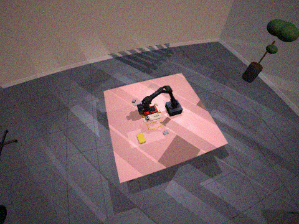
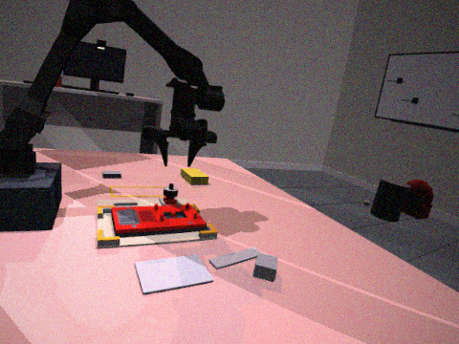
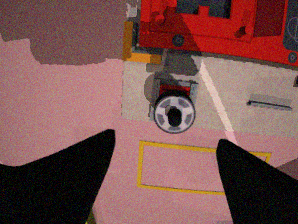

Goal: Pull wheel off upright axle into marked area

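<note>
The wheel point(image 2: 170, 192) point(image 3: 164, 114), pale-spoked with a dark rim, sits on the upright axle point(image 2: 171, 185) point(image 3: 174, 117), whose black top stands out of its middle. It is at the edge of the beige base plate. The marked area is a yellow outline point(image 1: 148, 127) point(image 2: 111, 192) point(image 3: 139, 165) on the pink table, beside the plate. My gripper point(image 2: 178, 165) point(image 3: 166, 141) is open and empty, pointing down, its fingertips above the wheel's height. In the wrist view the wheel lies just beyond the line between the fingertips. The wheel's underside is hidden.
A red board point(image 2: 143, 222) point(image 3: 200, 40) with upright pegs lies on the base plate between yellow corner pieces. A yellow block point(image 1: 141, 138) point(image 2: 194, 177) and a small grey block point(image 1: 165, 132) point(image 2: 111, 175) lie beyond the outline. A white plate point(image 2: 173, 273), grey strip point(image 2: 234, 258) and grey block point(image 2: 265, 268) lie opposite.
</note>
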`<state>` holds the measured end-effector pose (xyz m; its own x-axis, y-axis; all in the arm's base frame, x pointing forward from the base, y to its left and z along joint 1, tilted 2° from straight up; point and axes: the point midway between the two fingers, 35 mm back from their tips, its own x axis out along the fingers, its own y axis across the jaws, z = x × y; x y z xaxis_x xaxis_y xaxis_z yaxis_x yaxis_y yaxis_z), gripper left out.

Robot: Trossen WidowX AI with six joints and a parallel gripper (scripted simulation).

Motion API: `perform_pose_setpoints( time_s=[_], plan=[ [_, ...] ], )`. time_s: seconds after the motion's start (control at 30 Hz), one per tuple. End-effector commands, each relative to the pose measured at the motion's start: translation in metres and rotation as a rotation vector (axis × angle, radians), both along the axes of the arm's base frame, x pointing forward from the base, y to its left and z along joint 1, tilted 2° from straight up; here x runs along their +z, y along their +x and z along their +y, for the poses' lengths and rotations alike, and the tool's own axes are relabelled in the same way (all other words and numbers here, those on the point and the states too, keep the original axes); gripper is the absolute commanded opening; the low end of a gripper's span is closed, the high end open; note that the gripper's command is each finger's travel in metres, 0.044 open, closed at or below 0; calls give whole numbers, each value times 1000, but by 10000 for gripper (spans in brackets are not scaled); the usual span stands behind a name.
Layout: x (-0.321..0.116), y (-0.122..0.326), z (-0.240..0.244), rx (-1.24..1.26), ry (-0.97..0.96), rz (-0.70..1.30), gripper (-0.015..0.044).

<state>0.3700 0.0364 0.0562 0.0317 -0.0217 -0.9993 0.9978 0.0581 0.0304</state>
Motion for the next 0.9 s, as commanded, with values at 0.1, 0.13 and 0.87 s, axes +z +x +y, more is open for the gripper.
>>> perform_pose_setpoints(
  time_s=[0.1, 0.13, 0.87],
  plan=[
    [-4, -7, 9, -16, 7, 24, 300],
    [-4, -8, 12, -16, 8, 24, 300],
    [-78, -7, 8, -16, 7, 24, 300]
  ],
)
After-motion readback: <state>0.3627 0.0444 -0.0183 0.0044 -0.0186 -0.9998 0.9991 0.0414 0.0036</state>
